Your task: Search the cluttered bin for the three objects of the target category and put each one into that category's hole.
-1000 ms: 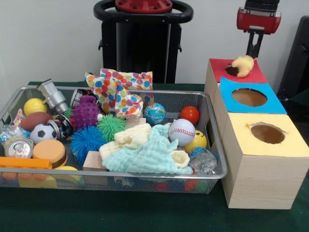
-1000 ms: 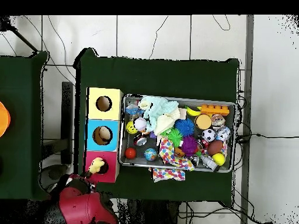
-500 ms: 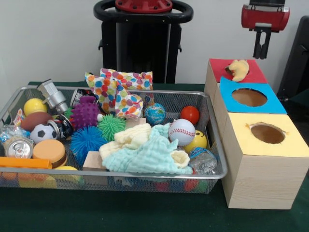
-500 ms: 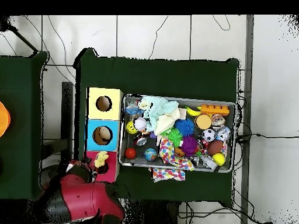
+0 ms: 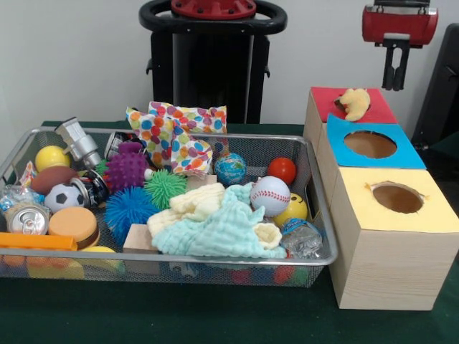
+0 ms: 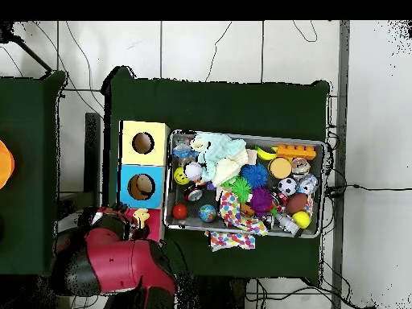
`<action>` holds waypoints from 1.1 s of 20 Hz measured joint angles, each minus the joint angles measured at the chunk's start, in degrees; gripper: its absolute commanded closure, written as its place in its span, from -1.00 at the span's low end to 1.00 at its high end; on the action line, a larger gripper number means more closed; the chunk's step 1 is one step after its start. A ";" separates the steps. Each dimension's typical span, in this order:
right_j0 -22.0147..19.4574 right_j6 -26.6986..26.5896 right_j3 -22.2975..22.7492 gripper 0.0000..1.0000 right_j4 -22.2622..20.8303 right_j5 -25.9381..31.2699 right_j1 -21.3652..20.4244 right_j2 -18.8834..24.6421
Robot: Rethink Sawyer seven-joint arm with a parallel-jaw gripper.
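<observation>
A yellow fluffy toy (image 5: 354, 102) lies on top of the red box (image 5: 376, 110), over its hole and partly sunk in. My gripper (image 5: 396, 86) hangs well above and to the right of it, closed and holding nothing. The blue box (image 5: 410, 153) and yellow box (image 5: 434, 213) stand nearer, each with an uncovered round hole. In the overhead view the red arm (image 6: 113, 259) covers much of the red box, and the yellow toy (image 6: 141, 216) shows at its edge. The wire bin (image 5: 316, 188) holds the clutter.
In the bin lie a mint cloth (image 5: 228, 231), a polka-dot cloth (image 5: 176, 137), a baseball (image 5: 270, 195), a globe ball (image 5: 230, 168), a red ball (image 5: 282, 170), spiky balls, cans and an orange brick (image 5: 36, 241). A black stand (image 5: 213, 64) rises behind the bin.
The gripper let go of the yellow toy, then rose and shifted right in the front view. The toy settled onto the red box's hole. Overhead, the arm swung across the red box.
</observation>
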 measured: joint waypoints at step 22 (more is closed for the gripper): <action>-0.56 0.00 0.62 1.00 -1.09 -0.96 2.86 0.30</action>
